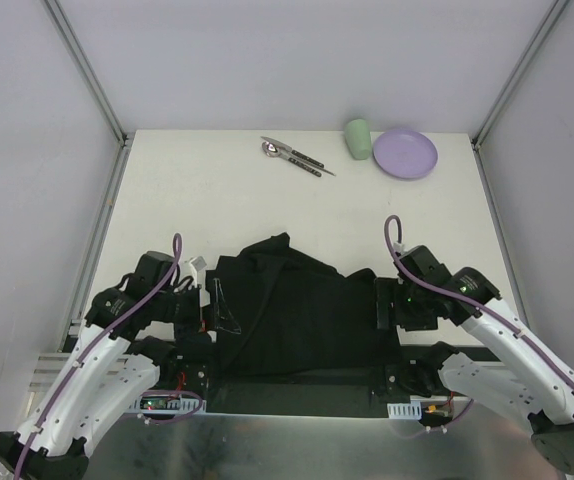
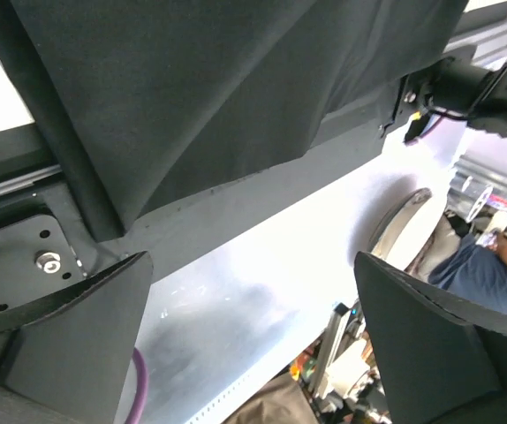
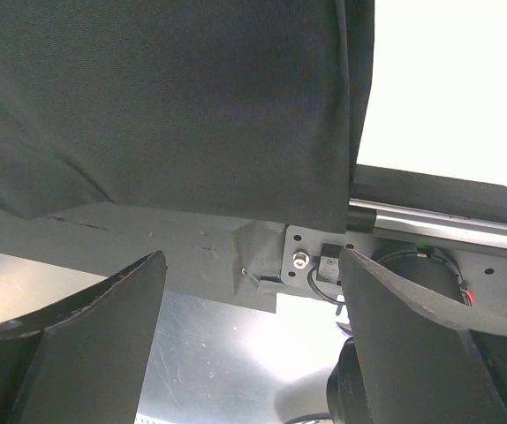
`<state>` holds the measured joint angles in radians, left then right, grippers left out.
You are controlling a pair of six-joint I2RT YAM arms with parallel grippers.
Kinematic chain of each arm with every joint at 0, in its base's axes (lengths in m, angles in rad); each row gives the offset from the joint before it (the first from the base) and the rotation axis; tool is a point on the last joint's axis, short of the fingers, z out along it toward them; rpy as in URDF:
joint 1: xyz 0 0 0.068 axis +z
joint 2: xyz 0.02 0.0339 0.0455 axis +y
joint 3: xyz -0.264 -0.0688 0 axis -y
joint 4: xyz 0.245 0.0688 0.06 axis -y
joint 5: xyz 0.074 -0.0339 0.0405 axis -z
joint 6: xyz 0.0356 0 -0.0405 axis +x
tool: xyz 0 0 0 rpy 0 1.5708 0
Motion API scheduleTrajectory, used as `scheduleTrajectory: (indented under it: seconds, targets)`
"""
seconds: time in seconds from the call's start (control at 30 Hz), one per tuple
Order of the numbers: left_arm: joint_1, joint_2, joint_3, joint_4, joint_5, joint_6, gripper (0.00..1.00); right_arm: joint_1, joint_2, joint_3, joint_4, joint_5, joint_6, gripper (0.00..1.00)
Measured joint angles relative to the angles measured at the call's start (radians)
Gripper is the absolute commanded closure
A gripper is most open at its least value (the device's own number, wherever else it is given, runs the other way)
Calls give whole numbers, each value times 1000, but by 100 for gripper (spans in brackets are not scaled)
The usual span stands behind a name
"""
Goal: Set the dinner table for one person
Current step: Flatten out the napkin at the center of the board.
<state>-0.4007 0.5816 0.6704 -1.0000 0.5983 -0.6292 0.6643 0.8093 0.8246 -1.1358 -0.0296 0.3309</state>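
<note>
The large flat matte white bench, edged by grey metal rails, looks rigid, heavy and fixed. I judge it is nothing to grip or shift, only a hard, plain surface to set things on. It lies under the crumpled soft black cloth mat and spreads beyond it to the left, right and far side. At the mat's left edge the left hand gapes empty, and at its right edge the right hand is likewise released. Well beyond the mat lie dark-handled cutlery, a pale green cup and a lilac plate.
</note>
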Motion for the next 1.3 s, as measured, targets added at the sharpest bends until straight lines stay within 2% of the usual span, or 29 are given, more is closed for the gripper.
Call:
scheduleTrajectory:
  seconds: [0.23, 0.5, 0.7, 1.0, 1.13, 1.3]
  targets:
    - [0, 8, 32, 12, -25, -5, 1, 4, 12, 0, 21, 7, 2, 17]
    - [0, 53, 32, 38, -164, -3, 2, 10, 18, 0, 45, 8, 3, 17]
    - [0, 70, 5, 83, -259, -11, 19, 14, 19, 0, 52, 26, 5, 17]
    - [0, 68, -31, 182, -327, -83, 30, 24, 25, 0, 83, 34, 6, 17]
    - [0, 129, -32, 264, -359, -105, 34, 31, 30, 0, 92, 35, 6, 17]
    - [-5, 282, -27, 401, -392, -117, 37, 34, 29, 0, 93, 43, 7, 17]
